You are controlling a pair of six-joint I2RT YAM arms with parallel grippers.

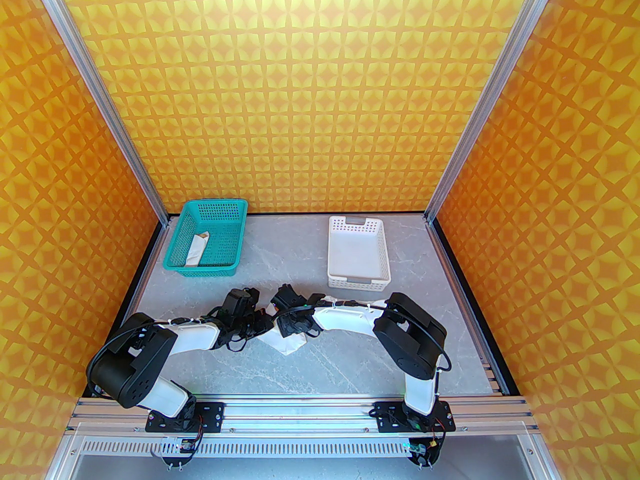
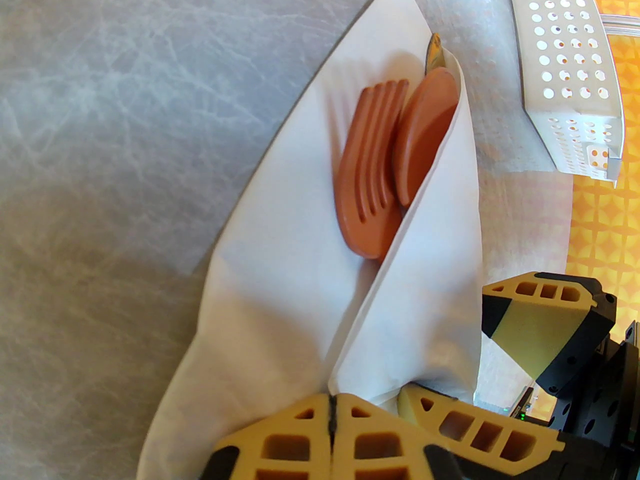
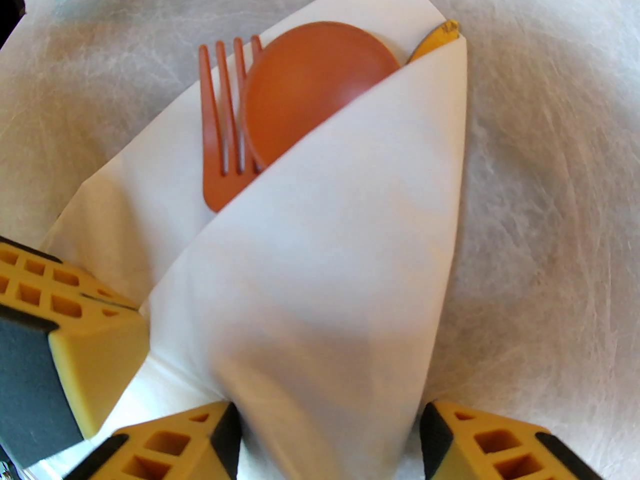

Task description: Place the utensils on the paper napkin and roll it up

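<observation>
Right wrist view gave us one paper napkin (image 3: 320, 278) on the table (image 3: 550, 218), folded over three pieces: one fork (image 3: 220, 133), one spoon (image 3: 310, 88), one knife (image 3: 435, 38) tip. Right gripper (image 3: 327, 418) straddled it, jaws apart; we couldn't tell whether they squeezed. Left gripper (image 2: 332, 408) was clamped closed at the napkin's near fold.

Looks like a robotics lab booth: aluminium frame posts (image 1: 97, 88), orange patterned wall panels (image 1: 300, 93) on three sides, marble-look table (image 1: 280, 368), two robot arms (image 1: 150, 348) bolted to a rail (image 1: 300, 410).
</observation>
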